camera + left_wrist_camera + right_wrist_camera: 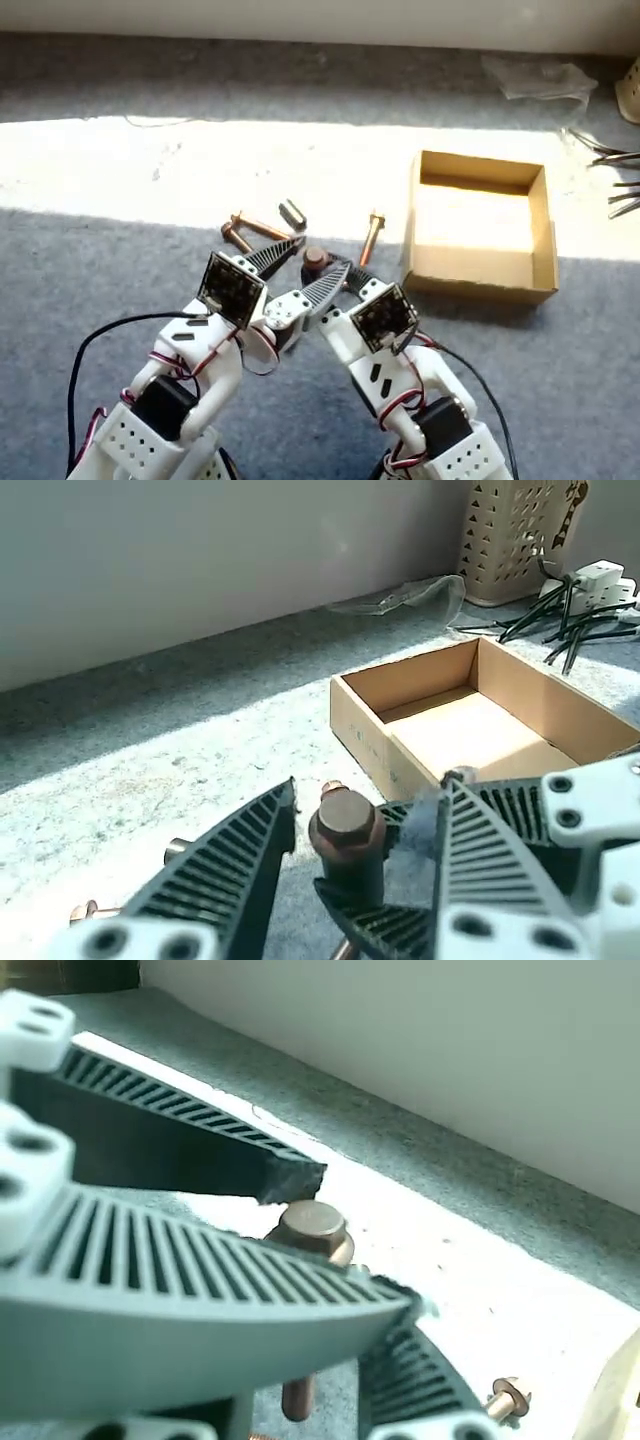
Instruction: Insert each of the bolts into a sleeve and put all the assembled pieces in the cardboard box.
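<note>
Currently the bolt (345, 820) stands head-up between my 2 grippers, near the box (480, 165). The right gripper (395, 1325) looks pinched narrow on the shank below the head. The left gripper (308, 840) is spread wide, 1 finger on either side of the head, gripping nothing. I judge the bolt small, rigid, smooth metal, likely to twist in the pads, so I'd hold the shank mid-length. The sleeve (291, 213) lies farther up the table.

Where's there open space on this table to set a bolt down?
Free: the sunlit carpet left of the bolts, and the cardboard box's bare floor. Crowded: the cluster of bolts and sleeve beside the box.
</note>
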Controlling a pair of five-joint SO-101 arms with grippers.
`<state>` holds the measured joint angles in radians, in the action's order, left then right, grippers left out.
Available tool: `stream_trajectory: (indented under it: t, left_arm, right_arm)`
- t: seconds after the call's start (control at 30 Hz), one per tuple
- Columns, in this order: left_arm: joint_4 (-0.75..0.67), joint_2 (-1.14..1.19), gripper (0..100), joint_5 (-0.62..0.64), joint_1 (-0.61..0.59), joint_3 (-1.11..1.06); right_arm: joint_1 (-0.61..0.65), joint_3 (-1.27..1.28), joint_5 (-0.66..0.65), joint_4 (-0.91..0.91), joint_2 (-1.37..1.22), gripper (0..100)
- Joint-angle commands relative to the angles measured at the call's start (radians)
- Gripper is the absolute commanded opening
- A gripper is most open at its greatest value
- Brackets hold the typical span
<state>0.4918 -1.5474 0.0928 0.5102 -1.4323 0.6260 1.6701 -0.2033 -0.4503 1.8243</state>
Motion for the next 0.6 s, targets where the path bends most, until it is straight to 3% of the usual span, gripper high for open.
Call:
stream_trajectory:
  t: [0.0, 0.2, 0.43, 0.57]
  left_arm:
    - [-0.014, -0.012, 22, -0.008, 0.005, 0.021]
    - [-0.011, -0.012, 22, -0.008, -0.137, 0.114]
    - [-0.003, -0.013, 22, -0.006, -0.166, 0.223]
    - [0.138, -0.013, 22, -0.012, -0.269, 0.308]
  right_arm:
    - [-0.013, 0.107, 0.0, 0.01, 0.015, 0.4]
    - [-0.013, 0.108, -0.002, 0.01, 0.015, 0.4]
    - [-0.015, 0.108, -0.008, 0.01, 0.015, 0.4]
    - [-0.016, 0.113, -0.008, 0.01, 0.015, 0.4]
